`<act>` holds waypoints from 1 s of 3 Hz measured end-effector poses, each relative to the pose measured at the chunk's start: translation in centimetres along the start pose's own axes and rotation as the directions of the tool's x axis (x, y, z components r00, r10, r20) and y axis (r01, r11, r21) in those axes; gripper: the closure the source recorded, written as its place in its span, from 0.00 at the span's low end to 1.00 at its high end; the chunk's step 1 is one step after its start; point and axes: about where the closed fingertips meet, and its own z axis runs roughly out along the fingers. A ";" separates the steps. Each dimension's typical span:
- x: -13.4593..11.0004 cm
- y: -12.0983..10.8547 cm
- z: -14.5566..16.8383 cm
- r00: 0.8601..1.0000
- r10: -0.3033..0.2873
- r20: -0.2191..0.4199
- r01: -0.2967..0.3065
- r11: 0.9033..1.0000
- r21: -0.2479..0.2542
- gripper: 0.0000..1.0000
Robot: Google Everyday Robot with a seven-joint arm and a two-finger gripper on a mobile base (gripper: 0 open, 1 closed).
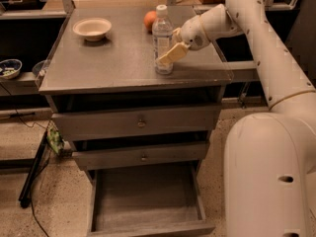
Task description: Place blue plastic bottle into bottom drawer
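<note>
Bottle [162, 33] stands upright on the worktop [98, 65], orange [150, 19] just behind it. End effector [168, 58] sits low against its body; can't tell if it's clamped. Lift on a weak grip and thin plastic slips or tips. Bottom drawer [145, 199] is open; you could clip the 2 upper drawers [140, 124] descending

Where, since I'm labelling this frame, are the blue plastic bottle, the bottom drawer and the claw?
blue plastic bottle [161, 33]: camera view, clear body below the cap.
bottom drawer [145, 196]: camera view, bare grey floor.
claw [167, 57]: camera view, tan tip before the bottle's lower half.
</note>
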 end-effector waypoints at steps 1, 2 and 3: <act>0.0 0.0 0.0 1.000 0.000 0.000 0.000 1.000 0.000 0.73; 0.0 0.0 0.0 1.000 0.000 0.000 0.000 1.000 0.000 0.96; -0.1 0.0 0.2 1.000 -0.001 0.001 0.001 1.000 -0.002 1.00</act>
